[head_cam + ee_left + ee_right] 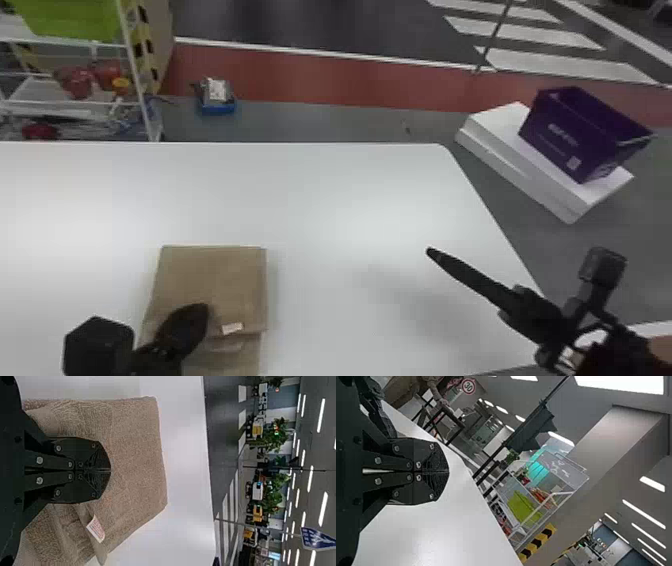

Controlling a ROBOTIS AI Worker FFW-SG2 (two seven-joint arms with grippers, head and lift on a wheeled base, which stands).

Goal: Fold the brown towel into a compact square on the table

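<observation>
My left gripper (192, 314) is over the lower part of the brown towel (215, 280), which lies folded on the table with a white tag near its front. In the left wrist view the gripper (110, 470) has its fingers closed together in front of the towel (136, 455); whether they touch the cloth I cannot tell. A lower layer of cloth sticks out at the near side, by the tag. Off to the right, above the table's right part, is my right gripper (431, 251), its fingers together; the right wrist view has this gripper (448, 471) shut with nothing between its tips.
The white table (325, 200) reaches well past the towel on its far and right sides. Beyond its right edge a purple crate (565, 135) stands on a white box (520, 165) on the floor. A wire shelf (65, 102) stands behind the table at the left.
</observation>
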